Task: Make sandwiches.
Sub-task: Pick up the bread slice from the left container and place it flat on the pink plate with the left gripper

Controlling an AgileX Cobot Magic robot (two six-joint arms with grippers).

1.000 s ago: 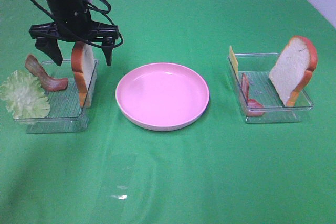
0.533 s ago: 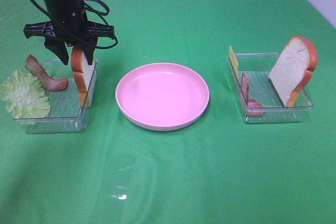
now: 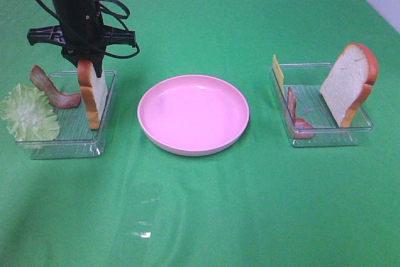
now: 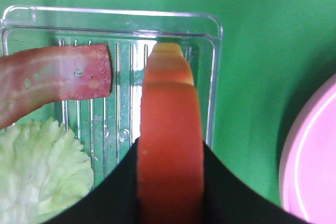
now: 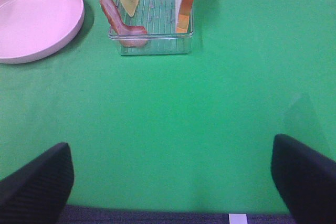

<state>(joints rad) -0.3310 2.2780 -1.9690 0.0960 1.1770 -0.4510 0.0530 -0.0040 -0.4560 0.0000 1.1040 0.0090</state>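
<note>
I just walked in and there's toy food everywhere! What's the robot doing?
It is making a toy sandwich. The left fingers are pinching a bread slice, upright in the left tray, beside lettuce and bacon. The pink plate in the middle has nothing on it yet. The right fingers are wide open over the green cloth, away from the right tray holding another bread slice, cheese and more bacon.
</note>
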